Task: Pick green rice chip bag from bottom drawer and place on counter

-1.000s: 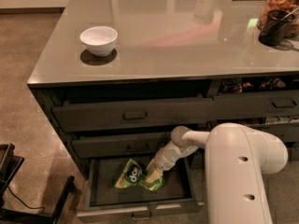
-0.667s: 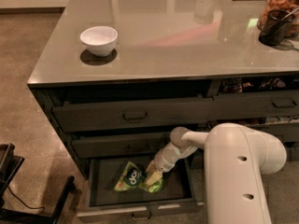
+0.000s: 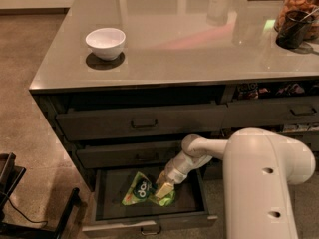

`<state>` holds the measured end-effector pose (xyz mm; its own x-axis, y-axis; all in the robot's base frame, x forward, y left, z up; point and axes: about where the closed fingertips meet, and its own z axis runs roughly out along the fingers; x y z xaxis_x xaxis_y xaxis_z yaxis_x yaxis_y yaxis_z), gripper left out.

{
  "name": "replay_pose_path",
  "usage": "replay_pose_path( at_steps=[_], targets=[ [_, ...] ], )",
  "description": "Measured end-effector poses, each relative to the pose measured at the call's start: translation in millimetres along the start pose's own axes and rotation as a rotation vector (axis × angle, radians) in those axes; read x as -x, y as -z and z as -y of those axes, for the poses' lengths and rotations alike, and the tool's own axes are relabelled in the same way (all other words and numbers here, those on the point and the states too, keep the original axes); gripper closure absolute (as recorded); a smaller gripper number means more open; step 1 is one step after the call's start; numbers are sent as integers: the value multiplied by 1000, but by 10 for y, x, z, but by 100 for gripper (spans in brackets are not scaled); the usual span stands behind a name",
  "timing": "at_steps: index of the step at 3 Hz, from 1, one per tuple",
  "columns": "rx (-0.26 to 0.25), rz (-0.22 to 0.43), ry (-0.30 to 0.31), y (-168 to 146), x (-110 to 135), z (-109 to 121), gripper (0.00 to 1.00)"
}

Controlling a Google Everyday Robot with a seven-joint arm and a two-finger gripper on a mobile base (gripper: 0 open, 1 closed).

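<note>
I see brown polished floor (image 3: pixel 20 83) at left, then a white bowl (image 3: pixel 105 43) on the glossy counter (image 3: pixel 189 49). Below, the bottom drawer (image 3: pixel 149 224) stands open with the green rice chip bag (image 3: pixel 137 195) lying inside. My gripper (image 3: pixel 164 189) sits at the bag's right edge; whether it grips, I cannot tell.

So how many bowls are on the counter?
1: the white bowl, on the counter's left; jars at right may hide others. The gripper is in the bottom drawer at the green bag.
</note>
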<state>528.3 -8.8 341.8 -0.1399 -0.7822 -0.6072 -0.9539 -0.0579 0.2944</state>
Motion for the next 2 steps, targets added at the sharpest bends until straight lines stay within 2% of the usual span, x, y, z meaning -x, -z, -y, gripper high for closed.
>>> replay_pose_path(
  at_steps=[1,2],
  targets=[
    [-45,-37,27,263,193,-243,100],
    [-83,-108,73,686,652,-518,100]
  ],
)
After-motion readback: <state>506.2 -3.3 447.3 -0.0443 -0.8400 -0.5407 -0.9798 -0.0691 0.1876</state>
